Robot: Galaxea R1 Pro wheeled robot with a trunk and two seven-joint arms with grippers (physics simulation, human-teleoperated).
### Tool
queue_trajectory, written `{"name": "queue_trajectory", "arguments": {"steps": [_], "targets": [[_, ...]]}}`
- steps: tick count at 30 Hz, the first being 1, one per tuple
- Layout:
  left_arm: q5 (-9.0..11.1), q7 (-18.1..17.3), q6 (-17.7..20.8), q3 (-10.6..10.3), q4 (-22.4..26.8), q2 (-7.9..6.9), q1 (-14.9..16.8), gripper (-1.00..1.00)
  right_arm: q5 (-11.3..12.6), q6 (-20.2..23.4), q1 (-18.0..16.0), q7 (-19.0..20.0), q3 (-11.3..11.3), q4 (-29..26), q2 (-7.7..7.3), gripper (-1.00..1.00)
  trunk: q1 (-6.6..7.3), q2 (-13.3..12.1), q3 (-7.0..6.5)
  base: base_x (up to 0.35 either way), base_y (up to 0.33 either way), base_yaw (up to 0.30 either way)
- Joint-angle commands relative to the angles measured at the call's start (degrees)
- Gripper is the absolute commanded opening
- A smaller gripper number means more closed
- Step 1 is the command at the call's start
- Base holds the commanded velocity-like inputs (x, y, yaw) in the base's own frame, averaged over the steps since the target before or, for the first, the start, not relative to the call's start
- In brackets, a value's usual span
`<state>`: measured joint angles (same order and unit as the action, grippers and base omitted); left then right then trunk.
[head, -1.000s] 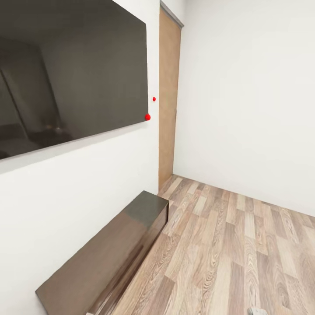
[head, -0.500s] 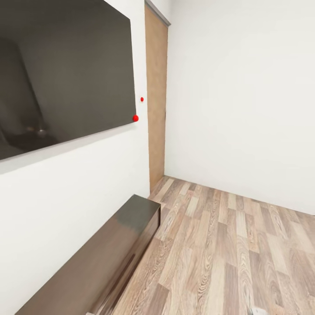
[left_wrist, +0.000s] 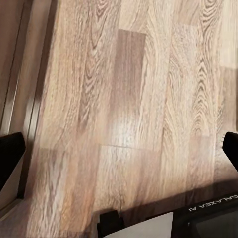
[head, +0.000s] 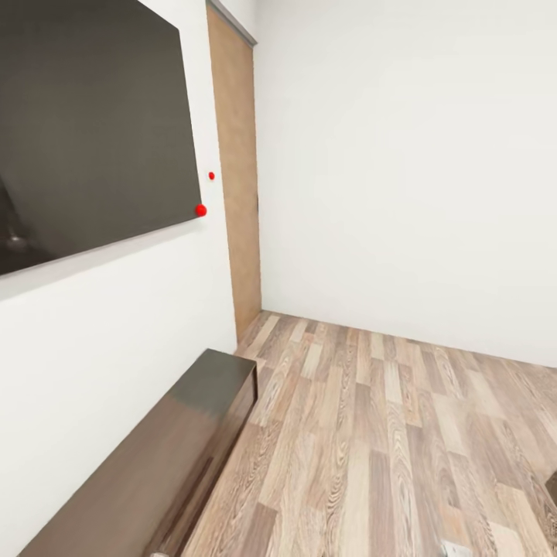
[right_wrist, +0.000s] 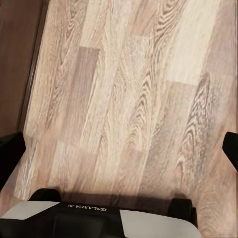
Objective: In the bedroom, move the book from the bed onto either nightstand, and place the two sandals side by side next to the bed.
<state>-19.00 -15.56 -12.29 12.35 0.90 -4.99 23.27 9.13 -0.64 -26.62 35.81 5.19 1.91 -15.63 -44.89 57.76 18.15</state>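
You are looking down and ahead into a corner of the bedroom (head: 402, 433), and nothing is being handled. Nearest you, both arms are pointing down at the wood-plank floor (left_wrist: 134, 99). The left gripper (left_wrist: 119, 148) is showing its two dark fingertips at opposite edges of its wrist picture, so its jaws are standing wide with bare floor between them. The right gripper (right_wrist: 119, 148) is looking the same in its own picture: fingertips far apart, nothing held.

On your left, a long low dark-wood bench (head: 155, 472) is running along the left wall from near to far. Above it, a large dark screen (head: 85, 131) is hanging on that wall, with two small red dots just beside its far lower corner. Beyond the bench's far end, a tan door (head: 236, 178) is standing in the corner. The far wall (head: 402, 170) is plain white. At the right edge, low and near, a dark sliver is poking in; what it is cannot be told.

The book, the bed, the nightstands and the sandals are somewhere outside these pictures. Judging from that and from the empty grippers, you are probably between steps or only starting, and how much is done cannot be told.
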Motion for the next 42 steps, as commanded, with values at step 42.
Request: {"name": "queue_trajectory", "arguments": {"steps": [42], "targets": [[-0.52, -0.17, -0.19, 0.44, -0.02, -0.02, 0.04, 1.0, 0.07, -0.07, -0.09, 0.23, 0.43, 0.2, -0.01, 1.0, 0.0, 0.05, 0.07, 0.0, 0.0, -0.284]]}}
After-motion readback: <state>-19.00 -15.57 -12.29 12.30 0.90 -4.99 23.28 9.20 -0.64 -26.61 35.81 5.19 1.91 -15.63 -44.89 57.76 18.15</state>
